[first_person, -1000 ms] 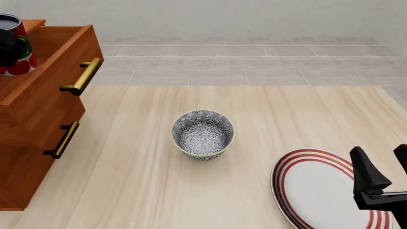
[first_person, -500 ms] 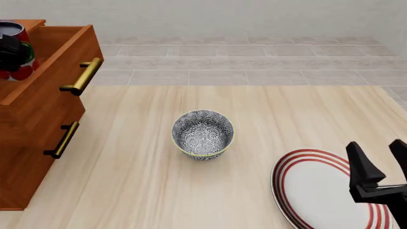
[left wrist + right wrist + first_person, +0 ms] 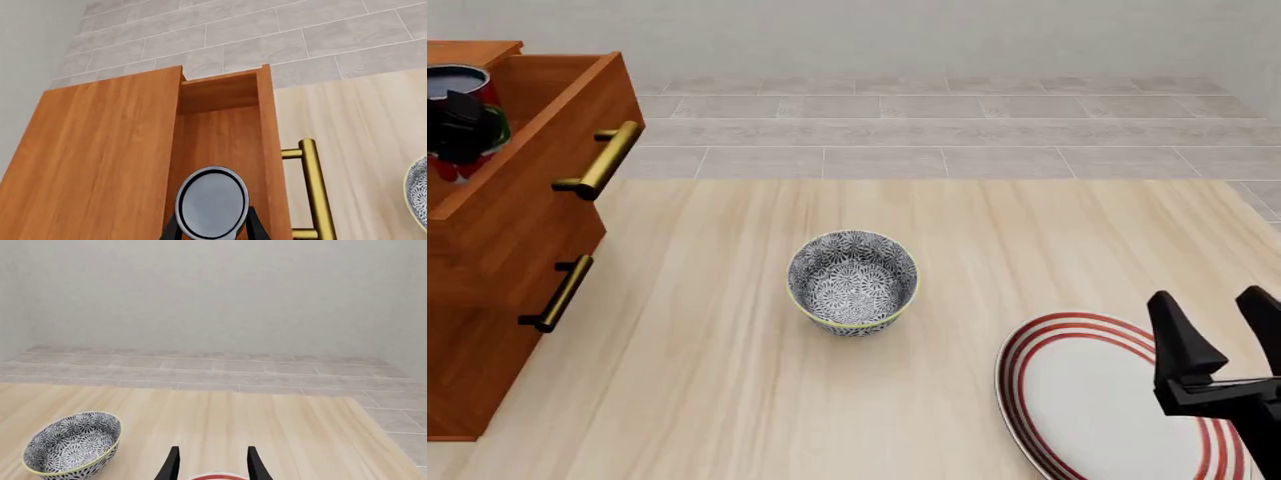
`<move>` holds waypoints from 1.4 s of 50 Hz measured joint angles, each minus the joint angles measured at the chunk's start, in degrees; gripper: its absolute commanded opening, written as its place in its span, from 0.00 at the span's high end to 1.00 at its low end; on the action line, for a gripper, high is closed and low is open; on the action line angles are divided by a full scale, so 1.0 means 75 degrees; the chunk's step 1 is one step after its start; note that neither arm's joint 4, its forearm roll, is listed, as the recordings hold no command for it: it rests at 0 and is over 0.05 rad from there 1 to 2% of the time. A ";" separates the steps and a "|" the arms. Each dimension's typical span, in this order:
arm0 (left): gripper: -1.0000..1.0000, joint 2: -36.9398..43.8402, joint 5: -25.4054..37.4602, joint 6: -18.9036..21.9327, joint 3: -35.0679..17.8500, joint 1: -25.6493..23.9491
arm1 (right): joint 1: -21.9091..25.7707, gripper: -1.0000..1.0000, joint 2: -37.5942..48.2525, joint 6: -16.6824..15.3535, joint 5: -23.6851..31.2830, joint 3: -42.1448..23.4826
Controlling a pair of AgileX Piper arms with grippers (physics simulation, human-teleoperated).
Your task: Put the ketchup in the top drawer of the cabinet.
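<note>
**Can held over the open top drawer**

Right end effector (image 3: 1217,325): dark fingers apart and empty, above the near-right white plate with red rings (image 3: 1094,405) lying on the pale wooden counter (image 3: 734,350). Ahead and to its left stands the blue-white patterned bowl (image 3: 853,281), well apart. Left end effector (image 3: 212,231): fingers clamped on the small cylindrical ketchup can (image 3: 212,202), red-and-green labelled with a glossy dark top, directly between them. The can hangs in the pulled-out top drawer (image 3: 223,130), a reddish-brown wooden box with a brass bar handle (image 3: 313,190); whether it touches the floor cannot be told. The reddish-brown wooden cabinet (image 3: 487,330) lies below that end effector.
</note>
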 measured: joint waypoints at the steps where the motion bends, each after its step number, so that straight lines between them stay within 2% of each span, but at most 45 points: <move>1: 1.00 0.0004 -0.0002 0.0000 0.0002 0.0004 | 0.0000 0.00 0.0014 0.0000 -0.0014 0.0000; 19: 1.00 0.0073 -0.0038 -0.0008 -0.0005 0.0050 | 0.0015 0.00 0.0290 -0.0014 -0.0280 0.0000; 20: 0.00 0.0078 -0.0040 -0.0011 -0.0008 0.0053 | 0.0016 0.00 0.0310 -0.0015 -0.0298 0.0000; 50: 0.00 0.0116 0.0082 0.0170 -0.0298 -0.0032 | 0.0030 0.00 0.1036 -0.0015 -0.1011 0.0000; 70: 0.00 -0.0200 0.1043 0.0566 -0.1592 -0.0270 | 0.0035 0.00 0.1141 -0.0012 -0.1111 0.0000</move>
